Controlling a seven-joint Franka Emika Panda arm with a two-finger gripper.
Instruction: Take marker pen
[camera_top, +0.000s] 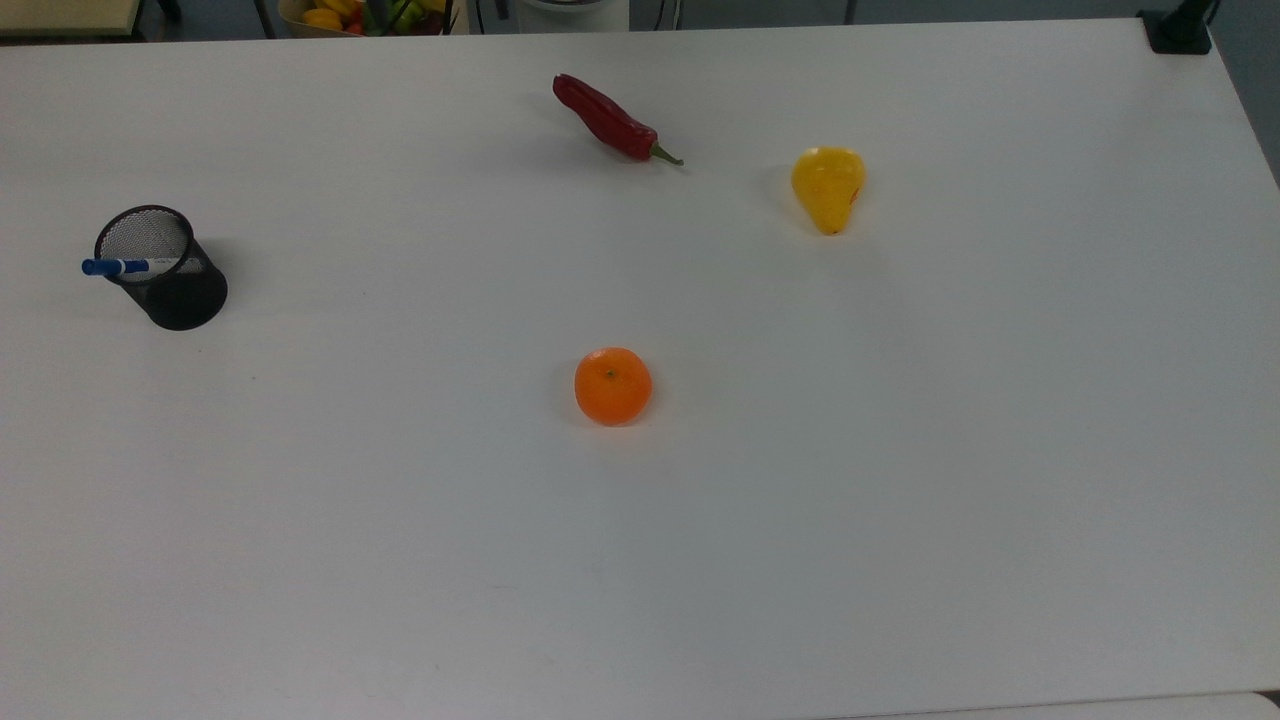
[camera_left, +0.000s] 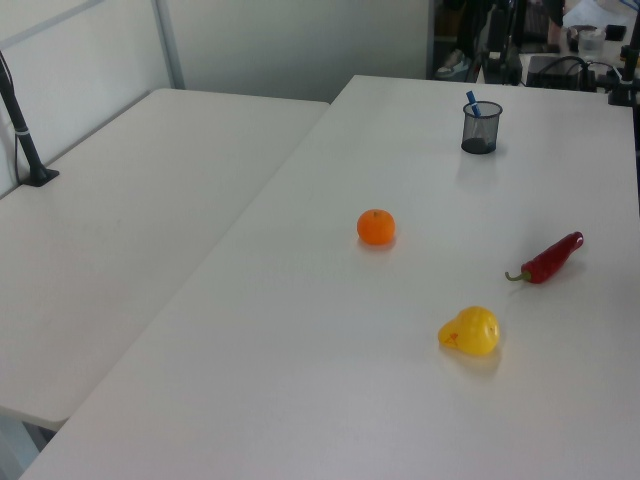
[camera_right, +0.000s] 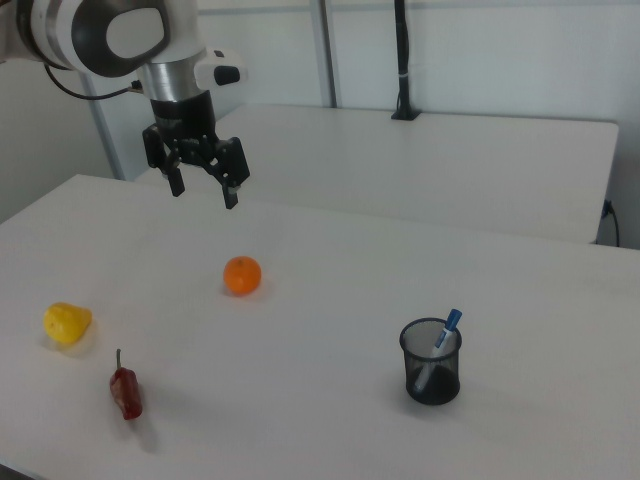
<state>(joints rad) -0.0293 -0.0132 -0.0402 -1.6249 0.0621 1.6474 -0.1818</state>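
Note:
The marker pen (camera_top: 128, 266) has a white barrel and a blue cap. It stands tilted in a black mesh cup (camera_top: 170, 280) at the top view's left. The same marker pen (camera_left: 472, 102) pokes out of the cup (camera_left: 481, 128) at the far end of the left view, and the marker pen (camera_right: 441, 340) leans in the cup (camera_right: 432, 362) at the right view's lower right. My gripper (camera_right: 203, 192) hangs open high above the table at the right view's upper left, on the chilli's side of the orange (camera_right: 242, 275) and far from the cup.
An orange (camera_top: 613, 386) sits mid-table in the top view. A red chilli (camera_top: 607, 120) and a yellow pear (camera_top: 828, 187) lie farther back. A second white table (camera_left: 120, 230) adjoins at the left view's left, with a black post (camera_left: 20, 130) on it.

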